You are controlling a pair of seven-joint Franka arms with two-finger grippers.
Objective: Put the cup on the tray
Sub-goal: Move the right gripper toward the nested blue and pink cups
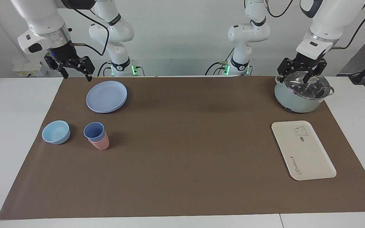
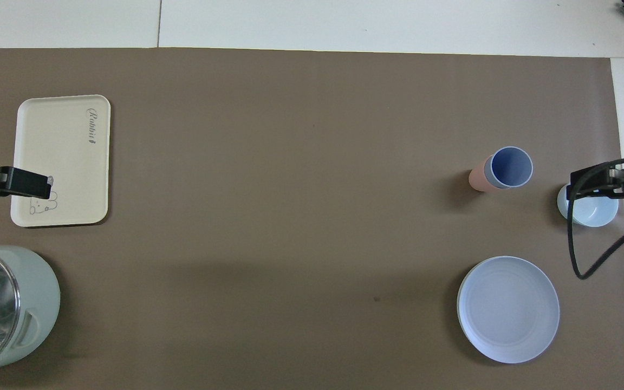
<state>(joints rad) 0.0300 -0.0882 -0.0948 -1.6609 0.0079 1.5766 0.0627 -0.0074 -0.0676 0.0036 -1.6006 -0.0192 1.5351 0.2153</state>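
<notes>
Facing view: high, across the tabletop (image 1: 182, 177), looking back at both robot bases, well off.
Overhead view: high above the robots' end, looking steeply down and forward.
Shared: most of the brown mat (image 2: 301, 216), tray (image 1: 303, 152), cup (image 2: 509, 167), turned half round.

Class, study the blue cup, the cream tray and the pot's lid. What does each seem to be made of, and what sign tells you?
Cup: probably matte plastic; even colour, no glare. Tray: likely plastic or melamine; smooth, with printed drawing and lettering. Pot's lid: apparently glass in a metal rim; see-through, bright reflections.
</notes>
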